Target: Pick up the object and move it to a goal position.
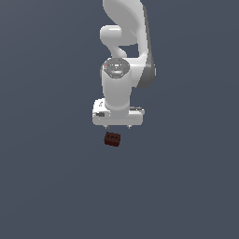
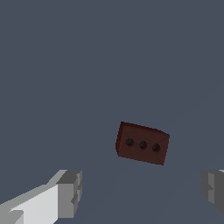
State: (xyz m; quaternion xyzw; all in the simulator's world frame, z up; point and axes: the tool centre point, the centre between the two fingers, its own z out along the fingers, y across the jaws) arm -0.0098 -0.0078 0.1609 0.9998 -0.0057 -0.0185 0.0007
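The object is a tiny dark red-brown block (image 1: 112,139) with three dark spots on its face. It lies on the grey floor just below the white gripper (image 1: 117,127) in the exterior view. In the wrist view the block (image 2: 142,143) sits ahead of the two fingers, between their lines, slightly tilted. The gripper (image 2: 142,192) is open and empty; one grey fingertip (image 2: 70,192) and the other (image 2: 213,189) stand wide apart. The gripper hangs above the block and does not touch it.
The white arm (image 1: 123,51) rises behind the gripper toward the top of the exterior view. A plain dark grey floor (image 1: 51,177) spreads all around.
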